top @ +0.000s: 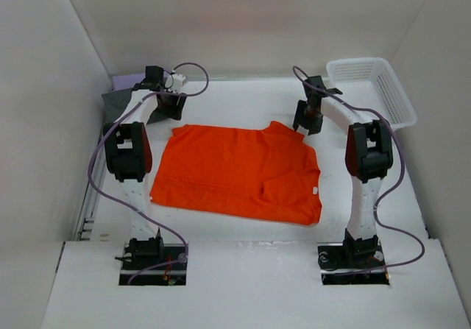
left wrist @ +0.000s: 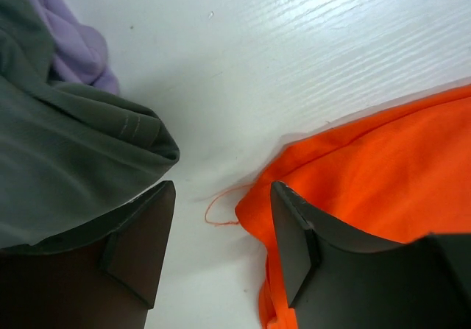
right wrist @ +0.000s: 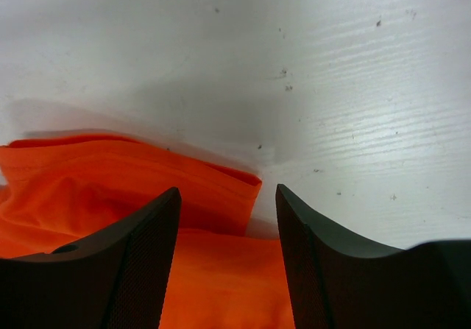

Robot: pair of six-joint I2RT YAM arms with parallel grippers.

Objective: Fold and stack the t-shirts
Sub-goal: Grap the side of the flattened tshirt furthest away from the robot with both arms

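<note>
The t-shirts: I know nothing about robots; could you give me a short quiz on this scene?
1. True or false: the orange t-shirt lies inside the white basket.
2. The basket sits at the: A far right, B far left, C near middle.
3. Left wrist view: which colour t-shirt shows beyond the dark grey t-shirt?
Key: 1 false; 2 A; 3 the lavender t-shirt.

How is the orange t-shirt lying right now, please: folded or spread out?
Mostly spread: the orange t-shirt lies flat across a broad patch of table, only one flap doubled over toward the right arm.
</note>
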